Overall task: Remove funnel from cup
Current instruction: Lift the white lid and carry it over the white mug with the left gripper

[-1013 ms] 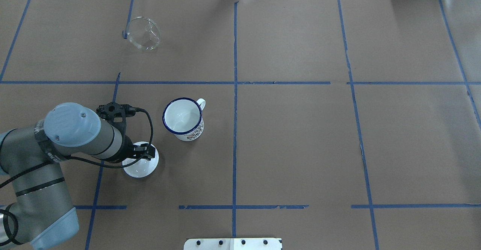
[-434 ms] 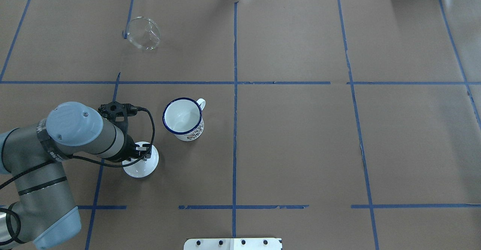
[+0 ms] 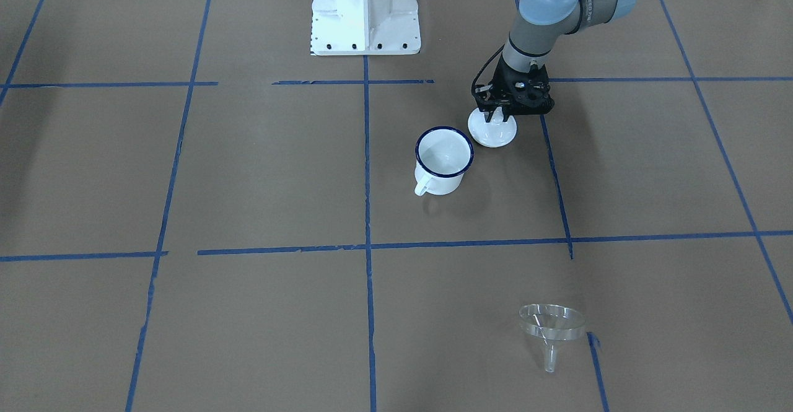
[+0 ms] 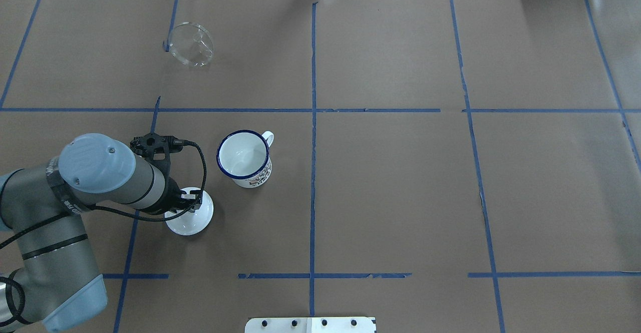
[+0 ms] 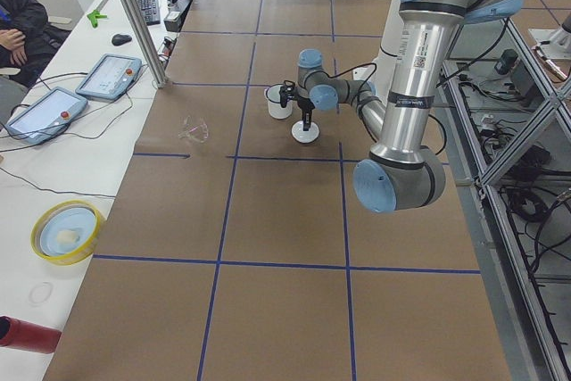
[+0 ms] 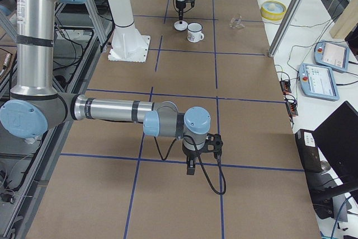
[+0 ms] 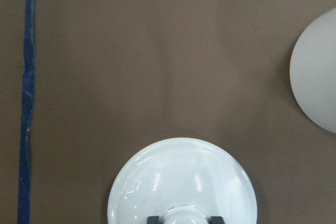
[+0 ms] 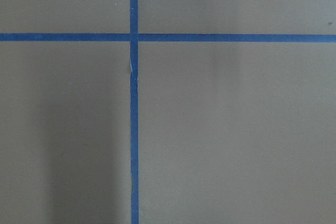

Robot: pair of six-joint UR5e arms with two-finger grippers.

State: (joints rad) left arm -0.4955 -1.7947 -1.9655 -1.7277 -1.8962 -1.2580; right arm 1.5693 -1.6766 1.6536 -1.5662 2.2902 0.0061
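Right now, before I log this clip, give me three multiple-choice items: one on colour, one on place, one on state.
1. The cup has a rim that is: A red; B dark blue; C green.
2. The funnel is: A in the cup; B on the table, far from the cup; C held in a gripper.
3. The cup is: A upright and empty; B tipped over; C full of liquid.
Answers: B, a blue ring edges its mouth; B, it lies on bare paper near the far edge; A, its white inside shows bare.
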